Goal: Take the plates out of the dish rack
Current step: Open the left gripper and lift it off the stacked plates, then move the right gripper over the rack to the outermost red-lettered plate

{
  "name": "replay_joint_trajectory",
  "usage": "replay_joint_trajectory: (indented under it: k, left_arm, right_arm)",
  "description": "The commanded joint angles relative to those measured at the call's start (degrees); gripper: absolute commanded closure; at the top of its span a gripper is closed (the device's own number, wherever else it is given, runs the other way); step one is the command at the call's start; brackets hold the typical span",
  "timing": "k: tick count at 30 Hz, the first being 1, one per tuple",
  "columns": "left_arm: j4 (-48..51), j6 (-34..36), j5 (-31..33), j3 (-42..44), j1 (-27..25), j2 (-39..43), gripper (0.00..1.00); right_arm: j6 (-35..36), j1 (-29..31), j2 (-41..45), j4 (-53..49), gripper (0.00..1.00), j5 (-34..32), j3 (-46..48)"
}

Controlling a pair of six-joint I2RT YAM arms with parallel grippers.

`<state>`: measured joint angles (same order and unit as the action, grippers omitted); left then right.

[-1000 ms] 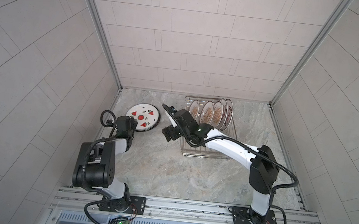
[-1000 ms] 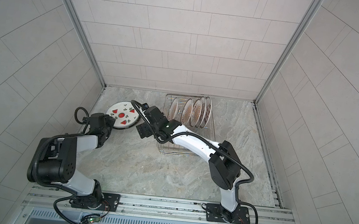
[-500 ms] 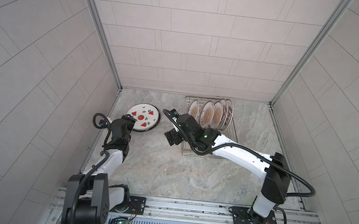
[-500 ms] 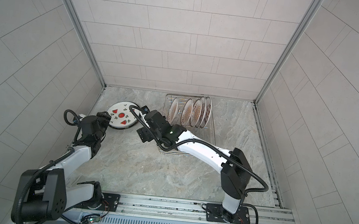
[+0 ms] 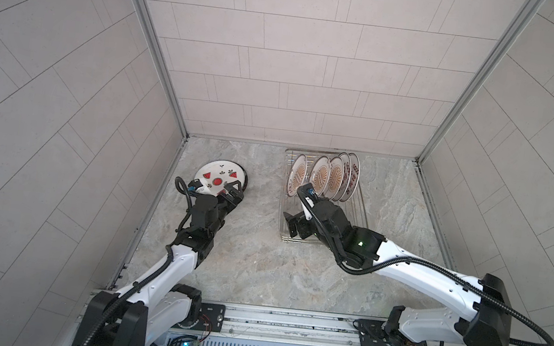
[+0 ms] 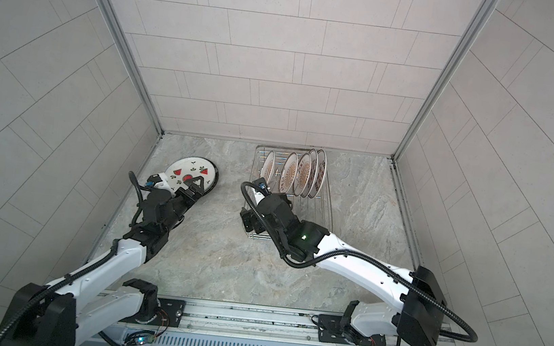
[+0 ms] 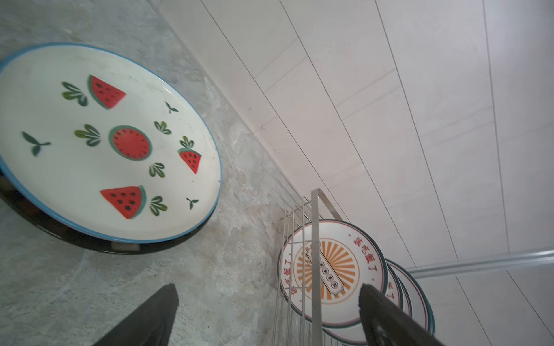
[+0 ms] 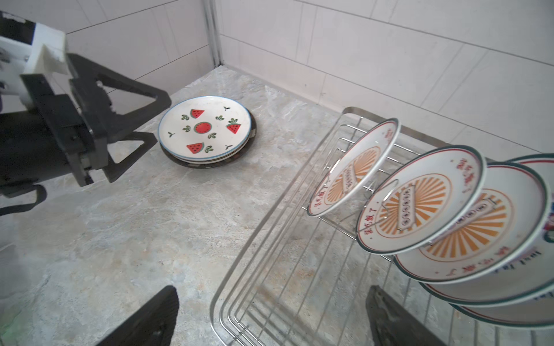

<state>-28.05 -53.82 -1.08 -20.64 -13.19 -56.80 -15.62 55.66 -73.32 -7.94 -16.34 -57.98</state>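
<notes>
Left gripper [image 8: 160,121]: jaws spread wide, nothing held, fingertips just beside the rim of the watermelon plate [image 8: 204,128]. That plate lies flat atop a small stack [image 8: 207,164] on the table [image 8: 135,224], well apart from the dish rack [image 5: 348,221]. Whether the lower finger touches the stack we cannot tell from these views.

Right gripper [image 5: 295,226]: jaws fully apart, empty, hovering over the rack's bare near end. The remaining plates lean in a row at the far end. The nearest sunburst plate [image 8: 353,167] is our likely next pick.

Note for the grasp: come in on its upper rim with the jaws straddling only that plate, then lift straight up clear of the wires before swinging out. The left arm should back away level so the stack is not nudged.
</notes>
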Motion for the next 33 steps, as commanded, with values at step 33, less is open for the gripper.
replay_joint_trajectory:
  k: [33]
  left_arm:
    - [-16.75,26.39,-11.83,5.35,-24.51,0.88,0.0]
  right_arm:
    - [-7.2,-23.33,8.35,-3.28,0.0,-1.05,0.18]
